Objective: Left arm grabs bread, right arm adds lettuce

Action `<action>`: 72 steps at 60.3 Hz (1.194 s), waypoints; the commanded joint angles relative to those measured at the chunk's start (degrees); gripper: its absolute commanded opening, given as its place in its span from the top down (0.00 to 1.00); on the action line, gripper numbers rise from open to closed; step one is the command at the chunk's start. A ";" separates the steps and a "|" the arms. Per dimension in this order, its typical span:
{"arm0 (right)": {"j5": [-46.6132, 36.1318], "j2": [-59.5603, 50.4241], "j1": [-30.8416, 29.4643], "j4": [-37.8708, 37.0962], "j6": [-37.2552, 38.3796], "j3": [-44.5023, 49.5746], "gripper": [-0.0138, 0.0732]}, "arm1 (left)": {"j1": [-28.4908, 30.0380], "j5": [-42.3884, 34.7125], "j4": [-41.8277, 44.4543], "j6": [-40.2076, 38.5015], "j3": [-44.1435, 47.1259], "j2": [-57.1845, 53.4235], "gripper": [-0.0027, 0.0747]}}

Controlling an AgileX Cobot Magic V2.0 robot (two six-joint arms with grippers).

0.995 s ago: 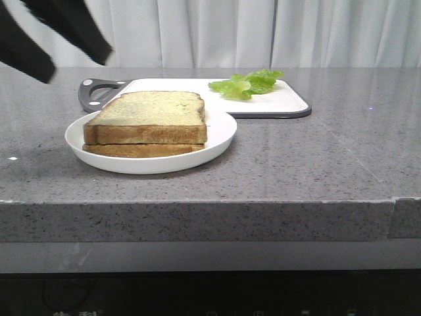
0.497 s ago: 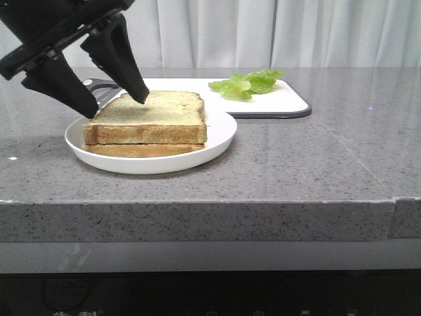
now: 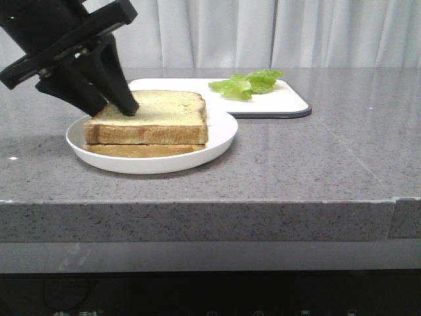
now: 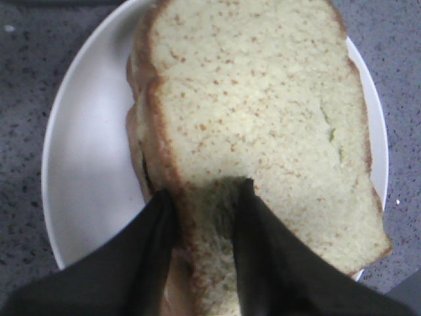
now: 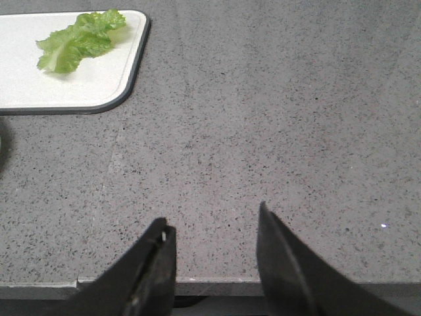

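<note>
The left arm's wedge-fingered black gripper (image 4: 200, 204) is straddling, partly open, the crust edge of the light, crumbly top toasted bread slice (image 4: 263, 125) lying on the round white plate (image 4: 85, 151), likely best pinched gently there.

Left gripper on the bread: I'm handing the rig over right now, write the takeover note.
Left gripper: jaws open, straddling the near edge of the top bread slice, not yet closed.
Right gripper: open, empty, over bare counter.
Two slices are stacked on the white plate; the lettuce lies on the cutting board.
Done: approach.
Left: grip and lift the bread, add lettuce.
</note>
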 commanded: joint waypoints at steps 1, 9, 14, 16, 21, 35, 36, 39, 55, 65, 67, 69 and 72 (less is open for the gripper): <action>-3.83 0.88 -0.39 -0.58 -0.46 -1.52 0.46 | -0.44 -1.13 -2.12 0.08 -1.89 -2.24 0.90; -3.72 0.88 -0.39 -0.58 -0.46 -1.52 0.46 | -0.44 -1.13 -1.86 0.08 -1.89 -2.24 0.99; -3.73 0.88 -0.39 0.60 -0.46 -1.52 0.46 | -0.44 -1.13 -1.70 0.08 -1.89 -2.78 0.99; -3.73 0.93 -0.39 1.45 -0.46 -1.52 0.46 | -0.44 -1.13 -1.70 0.08 -2.00 -3.22 0.99; -3.04 1.81 -0.39 3.38 -0.81 -2.24 0.46 | -0.44 -1.13 -1.50 0.08 -2.36 -4.91 0.99; -2.19 9.95 0.14 12.78 -7.82 -5.96 0.45 | -0.44 -1.07 0.62 0.08 -2.48 -13.36 0.99; -2.28 10.61 0.14 13.49 -8.36 -6.37 0.45 | -0.44 -1.07 0.90 0.08 -2.30 -14.36 0.99; -2.45 12.64 0.14 15.67 -10.03 -7.23 0.44 | -0.44 -1.32 1.65 -0.06 -1.36 -16.55 0.99; -2.95 26.45 0.14 27.73 -19.11 -14.22 0.29 | 2.78 -2.93 2.40 -0.15 8.39 -32.01 0.99; -3.39 35.80 0.14 35.91 -25.57 -19.48 0.29 | 5.40 -2.72 3.80 -0.15 13.06 -40.82 0.99; -3.39 37.50 0.14 37.71 -26.52 -20.53 0.29 | 5.69 -2.72 4.27 -0.15 13.64 -42.26 0.99; -3.39 39.67 0.14 39.45 -27.61 -21.87 0.29 | 5.94 -2.72 4.96 -0.15 14.35 -43.93 0.99; -3.46 43.19 0.14 41.57 -29.09 -23.90 0.29 | 6.19 -2.72 5.51 -0.15 15.25 -45.87 0.99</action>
